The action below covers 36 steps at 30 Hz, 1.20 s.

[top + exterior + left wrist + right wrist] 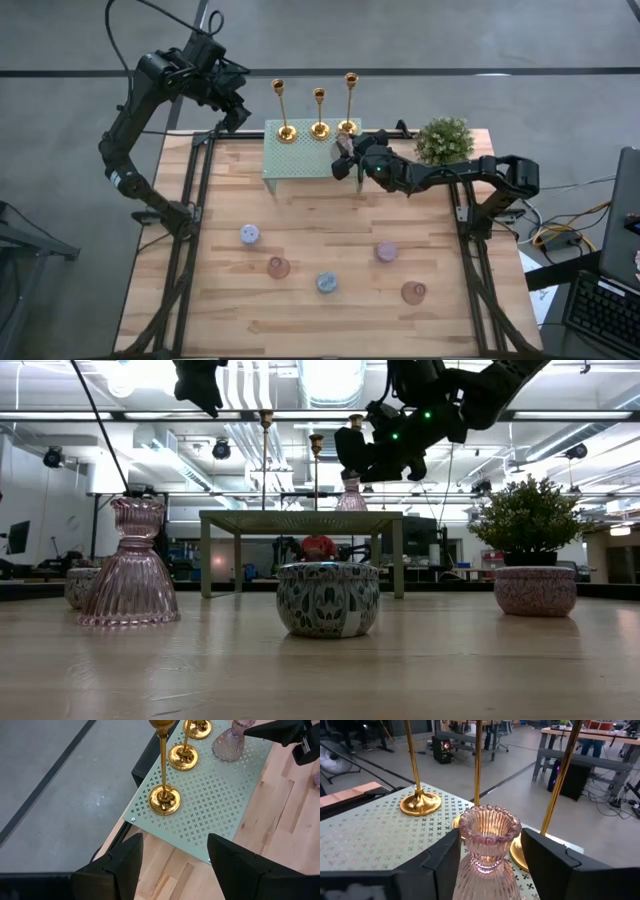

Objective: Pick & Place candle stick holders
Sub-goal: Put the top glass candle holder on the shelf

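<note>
Pale wood plank tabletop [330,310], grey floor around it; the low view shows the workshop beyond, strip lights overhead. Pale green perforated metal riser [300,160] at the far edge carries three shiny gold candle stick holders [318,127] in a row along its back. Right pincer [487,852], spread, straddles a ribbed pink glass holder [487,845] on the riser without touching. Left pincer [175,852], spread, hangs above the riser's left end. Small round tins and glass holders [327,283] lie scattered nearer; potted green plant [444,140] at the far right.

grey floor [420,35], ceiling strip lights [330,380]
</note>
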Each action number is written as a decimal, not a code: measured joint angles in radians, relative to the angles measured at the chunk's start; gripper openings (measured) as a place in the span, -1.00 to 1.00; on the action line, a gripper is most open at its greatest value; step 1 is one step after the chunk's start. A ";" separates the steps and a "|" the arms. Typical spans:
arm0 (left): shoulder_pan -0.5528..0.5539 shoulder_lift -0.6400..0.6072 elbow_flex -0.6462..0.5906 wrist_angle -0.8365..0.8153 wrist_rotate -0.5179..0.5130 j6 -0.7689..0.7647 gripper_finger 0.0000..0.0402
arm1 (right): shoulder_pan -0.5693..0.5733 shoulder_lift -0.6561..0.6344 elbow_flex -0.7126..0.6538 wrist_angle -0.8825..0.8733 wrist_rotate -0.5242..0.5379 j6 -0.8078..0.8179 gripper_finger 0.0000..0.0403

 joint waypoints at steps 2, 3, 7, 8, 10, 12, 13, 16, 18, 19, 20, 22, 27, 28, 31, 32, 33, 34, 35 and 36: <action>0.000 0.000 0.000 0.000 0.000 0.000 0.12 | 0.000 0.000 0.000 -0.006 0.000 0.000 -0.03; 0.000 0.000 0.000 0.000 0.000 0.000 0.12 | 0.000 0.000 0.000 -0.012 0.000 0.001 -0.03; 0.000 0.000 0.000 0.000 0.000 0.000 0.12 | -0.007 0.000 -0.001 -0.053 0.003 0.015 -0.05; 0.000 0.000 0.000 0.000 0.000 0.000 0.12 | -0.008 0.000 -0.001 -0.059 0.007 0.022 -0.06; 0.000 0.000 0.000 0.000 0.000 0.000 0.12 | -0.011 0.000 -0.001 -0.065 0.025 0.039 -0.08; 0.000 0.000 0.000 0.000 0.000 0.000 0.12 | -0.015 0.000 -0.001 -0.066 0.029 0.043 -0.09; 0.000 0.000 0.000 0.000 0.000 0.000 0.12 | -0.016 0.000 -0.001 -0.066 0.029 0.043 -0.10; 0.000 0.000 0.000 0.000 0.000 0.000 0.12 | -0.019 0.000 -0.001 -0.066 0.029 0.040 -0.13; 0.000 0.000 0.000 0.000 0.000 0.000 0.12 | -0.022 0.000 -0.001 -0.066 0.028 0.041 -0.15; 0.000 0.000 0.000 0.000 -0.001 0.000 0.12 | -0.025 0.000 -0.001 -0.066 0.028 0.041 -0.16; 0.000 0.000 0.000 0.000 0.000 0.000 0.12 | -0.027 0.000 -0.001 -0.066 0.028 0.041 -0.17; 0.000 0.000 0.000 0.000 -0.001 0.000 0.12 | -0.032 0.000 -0.001 -0.066 0.028 0.041 -0.19; 0.000 0.000 0.000 0.000 -0.001 0.000 0.12 | -0.043 -0.002 -0.002 -0.066 0.028 0.040 -0.23; 0.000 0.000 0.000 0.000 -0.001 0.000 0.12 | -0.045 -0.002 -0.002 -0.066 0.028 0.040 -0.24; 0.000 0.000 0.000 0.000 -0.001 0.000 0.12 | -0.049 -0.002 -0.002 -0.066 0.028 0.037 -0.27; 0.000 0.000 0.000 0.000 -0.001 0.000 0.12 | -0.050 -0.002 -0.002 -0.066 0.028 0.036 -0.28; 0.000 0.000 0.000 0.000 -0.001 0.000 0.12 | -0.050 -0.002 -0.002 -0.066 0.028 0.036 -0.28; 0.000 0.000 0.000 0.000 -0.001 0.000 0.12 | -0.051 -0.002 -0.002 -0.066 0.028 0.036 -0.29; 0.000 0.000 0.000 0.000 -0.001 0.000 0.12 | -0.052 -0.002 -0.002 -0.066 0.028 0.036 -0.30; 0.000 0.000 0.000 0.000 -0.001 0.000 0.12 | -0.052 -0.002 -0.002 -0.067 0.027 0.036 -0.30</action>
